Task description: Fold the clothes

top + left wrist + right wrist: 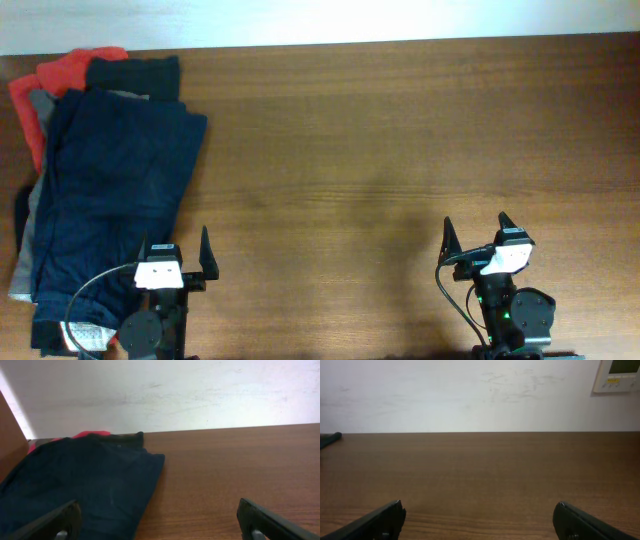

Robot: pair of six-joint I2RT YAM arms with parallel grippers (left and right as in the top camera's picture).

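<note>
From overhead, a pair of navy shorts [110, 190] lies flat at the left end of a brown wooden table [400, 130], on top of a small pile. A red garment [70, 68] and a black garment [135, 72] stick out at the far end, and a grey garment [30, 210] shows along the left side. The left gripper [175, 245] sits at the near edge, just beside the right side of the shorts, with its 2 fingers spread wide and nothing between them. The right gripper [476, 228] sits well apart to the right over bare wood, also spread wide and holding nothing.

Through the left wrist camera, the shorts fill the lower left. 1 dark finger [55, 522] appears to be over the cloth and the other over the table. A pale wall [175, 390] is behind.

Through the right wrist camera, only bare table shows between the wide fingers [375, 522]. A pale wall panel [618, 375] is at the upper right.

The shorts look light, soft and limp, likely to sag and crease when lifted. A hem corner or the waistband edge seems the best hold.

No label, tag or button shows on the shorts, and the panel's markings are too small to read.
</note>
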